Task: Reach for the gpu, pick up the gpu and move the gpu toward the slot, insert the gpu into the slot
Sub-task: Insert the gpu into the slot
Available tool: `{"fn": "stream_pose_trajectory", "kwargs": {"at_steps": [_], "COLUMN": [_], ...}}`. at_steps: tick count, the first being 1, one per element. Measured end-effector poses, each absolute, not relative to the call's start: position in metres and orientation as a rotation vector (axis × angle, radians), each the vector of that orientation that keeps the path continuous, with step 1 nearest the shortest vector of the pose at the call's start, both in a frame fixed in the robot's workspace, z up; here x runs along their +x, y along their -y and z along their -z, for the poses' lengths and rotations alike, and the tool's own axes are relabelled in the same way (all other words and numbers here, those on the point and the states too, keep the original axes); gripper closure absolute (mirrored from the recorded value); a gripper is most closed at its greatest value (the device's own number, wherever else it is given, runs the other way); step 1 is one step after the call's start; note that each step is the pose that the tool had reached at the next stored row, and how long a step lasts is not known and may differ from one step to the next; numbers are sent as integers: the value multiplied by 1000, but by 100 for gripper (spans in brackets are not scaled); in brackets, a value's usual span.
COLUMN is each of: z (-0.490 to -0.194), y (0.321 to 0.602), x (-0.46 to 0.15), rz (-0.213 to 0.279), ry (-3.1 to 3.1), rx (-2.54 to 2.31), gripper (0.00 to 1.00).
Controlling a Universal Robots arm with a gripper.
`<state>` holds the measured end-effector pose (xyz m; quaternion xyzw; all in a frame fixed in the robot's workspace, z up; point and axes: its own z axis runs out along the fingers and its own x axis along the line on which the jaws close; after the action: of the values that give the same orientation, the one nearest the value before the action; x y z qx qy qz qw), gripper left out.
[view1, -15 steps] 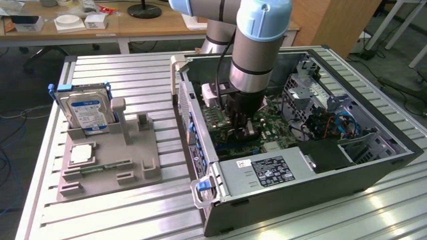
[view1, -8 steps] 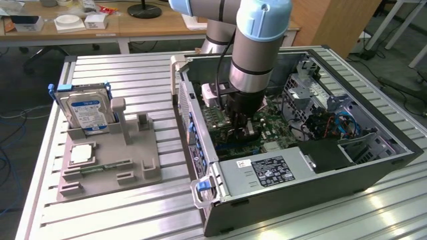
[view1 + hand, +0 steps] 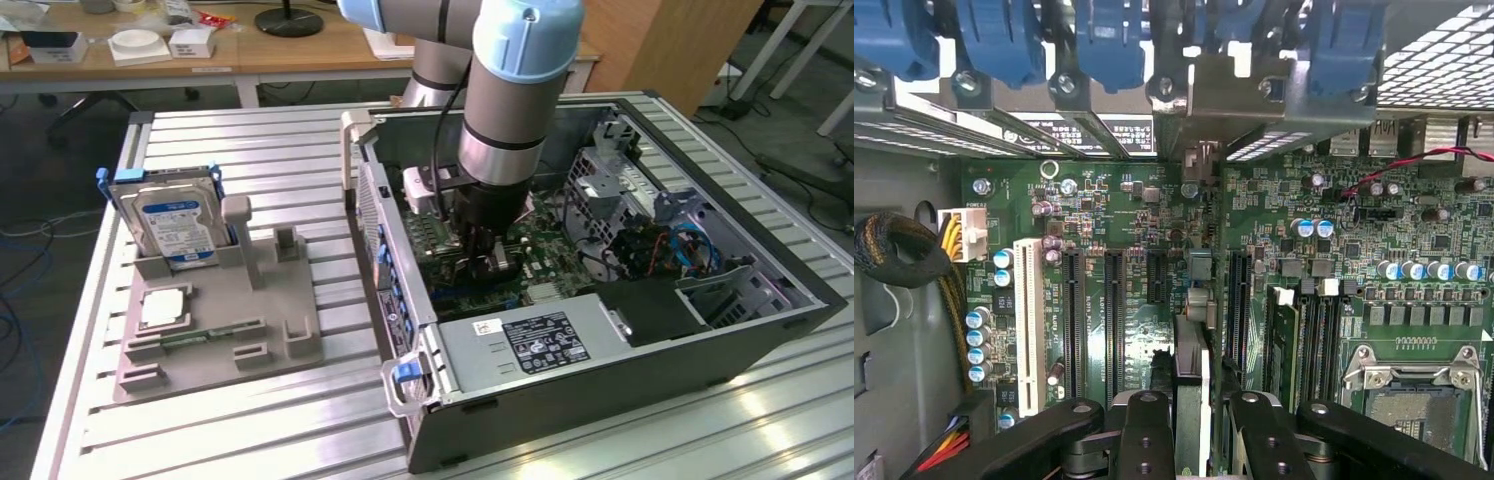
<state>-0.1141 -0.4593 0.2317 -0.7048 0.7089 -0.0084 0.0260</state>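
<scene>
A Universal Robots arm reaches down into an open computer case (image 3: 747, 335) lying on a ribbed aluminium tabletop (image 3: 240, 420), its pincer (image 3: 1194, 420) lowered close over the green motherboard (image 3: 1134, 250). In the wrist view the pincer's black fingers (image 3: 1146, 430) are closed on the gpu (image 3: 1192, 370), a thin card seen edge-on and standing upright between them. The card's lower edge runs in line with the dark expansion slots (image 3: 1112, 320) on the board, with its far end reaching toward the metal bracket bay and the blue retaining clips (image 3: 1109, 40) at the case's rear wall. Whether the card is fully seated cannot be told. In the exterior view the pincer (image 3: 483, 262) sits just above the board, beside the grey power supply (image 3: 527, 345). Well apart, toward the exterior view's left, a grey holder tray (image 3: 267, 330) rests on the tabletop with a blue-labelled hard drive (image 3: 171, 225) standing upright in it.
</scene>
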Motion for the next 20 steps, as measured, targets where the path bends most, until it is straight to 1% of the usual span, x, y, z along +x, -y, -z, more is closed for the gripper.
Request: {"fn": "stream_pose_trajectory", "kwargs": {"at_steps": [20], "z": [-231], "y": [459], "x": [-115], "rz": [28], "ry": [-2173], "rx": [-2195], "gripper": [73]}}
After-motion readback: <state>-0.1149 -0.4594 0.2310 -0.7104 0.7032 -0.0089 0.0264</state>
